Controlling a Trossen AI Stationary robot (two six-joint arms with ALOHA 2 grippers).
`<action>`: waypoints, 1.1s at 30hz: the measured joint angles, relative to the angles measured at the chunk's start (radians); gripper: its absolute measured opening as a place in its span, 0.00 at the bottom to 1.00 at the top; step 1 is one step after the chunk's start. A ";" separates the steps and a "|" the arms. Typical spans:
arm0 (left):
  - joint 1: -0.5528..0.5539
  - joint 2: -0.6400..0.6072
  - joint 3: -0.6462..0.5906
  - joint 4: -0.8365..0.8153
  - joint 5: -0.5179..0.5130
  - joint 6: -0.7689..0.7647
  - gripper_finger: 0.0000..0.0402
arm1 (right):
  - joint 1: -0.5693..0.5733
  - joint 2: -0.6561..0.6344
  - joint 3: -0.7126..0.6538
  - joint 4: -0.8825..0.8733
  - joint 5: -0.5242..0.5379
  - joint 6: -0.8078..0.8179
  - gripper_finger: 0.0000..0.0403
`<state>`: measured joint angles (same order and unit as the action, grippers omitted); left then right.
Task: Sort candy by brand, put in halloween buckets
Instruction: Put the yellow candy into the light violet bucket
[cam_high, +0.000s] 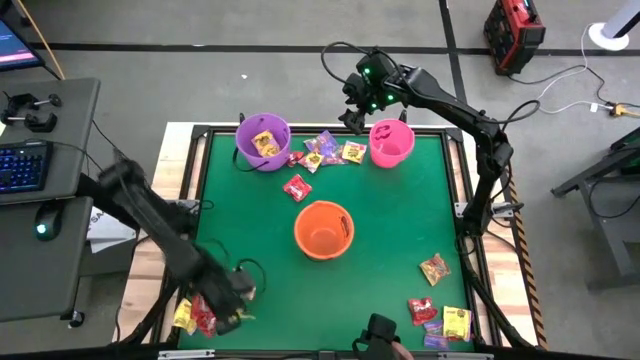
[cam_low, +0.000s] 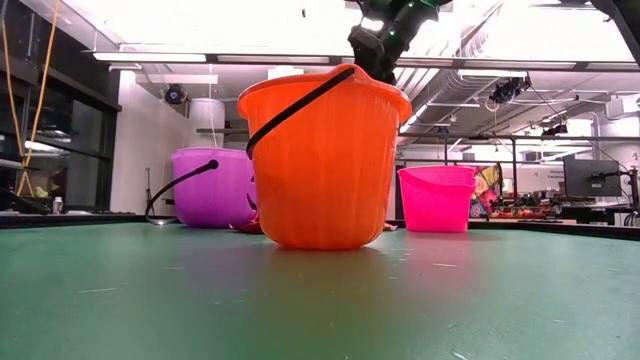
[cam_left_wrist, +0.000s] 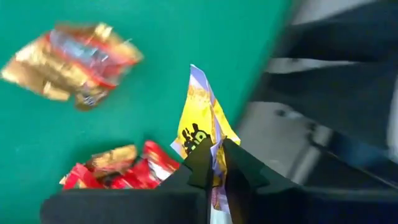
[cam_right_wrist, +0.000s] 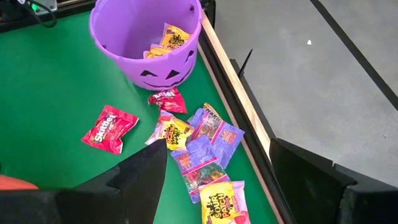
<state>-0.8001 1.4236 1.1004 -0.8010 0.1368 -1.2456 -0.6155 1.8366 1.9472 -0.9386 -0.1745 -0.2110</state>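
— Inspector: State each pincer and its load.

— Arm: My left pincer (cam_left_wrist: 214, 163) is clamped on a yellow packet (cam_left_wrist: 202, 127), whose upper end stands up from between my fingers. I hold it at the near left corner of the desk (cam_high: 390, 220). Just beside that pincer lie red packets (cam_left_wrist: 118, 174); a gold-brown packet (cam_left_wrist: 68, 62) lies a little farther off on the green mat.

— Inspector: And the right?

— Arm: My right pincer (cam_right_wrist: 217, 168) hangs spread wide, holding nothing, above the far edge beside the pink bucket (cam_high: 390, 142). Below and ahead of it — a scatter of purple, yellow and red candy (cam_right_wrist: 202, 146), with the purple bucket (cam_right_wrist: 146, 37) beyond, yellow packets already inside.

— Inspector: The orange bucket?

— Arm: The orange bucket (cam_high: 323, 229) stands mid-desk, well apart from both pincers. More packets (cam_high: 440, 310) lie at the near right corner.
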 joint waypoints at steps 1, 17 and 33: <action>0.013 -0.059 0.001 -0.007 0.001 0.025 0.03 | 0.000 0.000 0.000 0.000 0.000 0.000 0.69; 0.952 -0.466 0.002 -0.128 -0.605 0.915 0.00 | 0.025 -0.014 0.000 -0.179 -0.104 0.127 0.69; 1.542 -0.041 0.000 0.089 -0.167 1.230 0.13 | 0.238 -0.070 0.000 -0.395 0.102 0.247 0.69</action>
<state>0.7418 1.3830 1.1000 -0.7125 -0.0305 -0.0157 -0.3776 1.7662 1.9476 -1.3335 -0.0723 0.0358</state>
